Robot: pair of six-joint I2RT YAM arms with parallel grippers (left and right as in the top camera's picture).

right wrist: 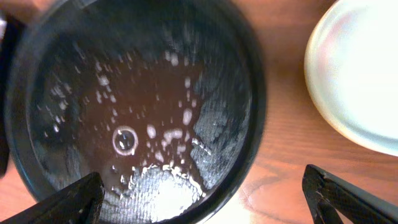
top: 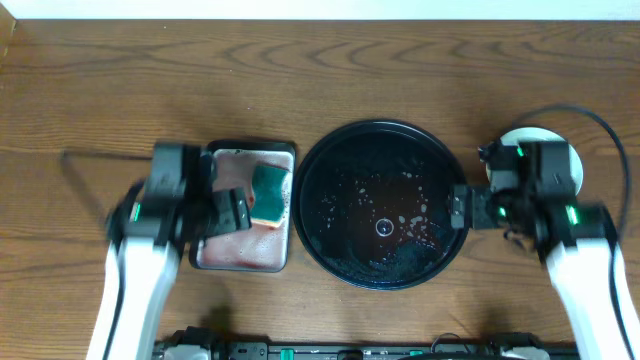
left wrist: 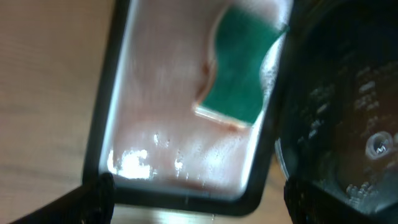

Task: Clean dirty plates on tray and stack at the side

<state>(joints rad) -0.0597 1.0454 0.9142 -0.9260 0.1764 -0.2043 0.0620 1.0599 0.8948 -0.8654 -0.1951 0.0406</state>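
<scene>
Right wrist — plate (overhead: half-hidden)

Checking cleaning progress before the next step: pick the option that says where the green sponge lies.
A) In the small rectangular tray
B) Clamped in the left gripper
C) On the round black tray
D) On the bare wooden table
A: the green sponge lies inside the rectangular sponge tray, at the side nearest the round black tray, with nothing gripping it.

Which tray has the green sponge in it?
The small rectangular tray, left of the round black tray; the round one holds only wet residue.
</scene>
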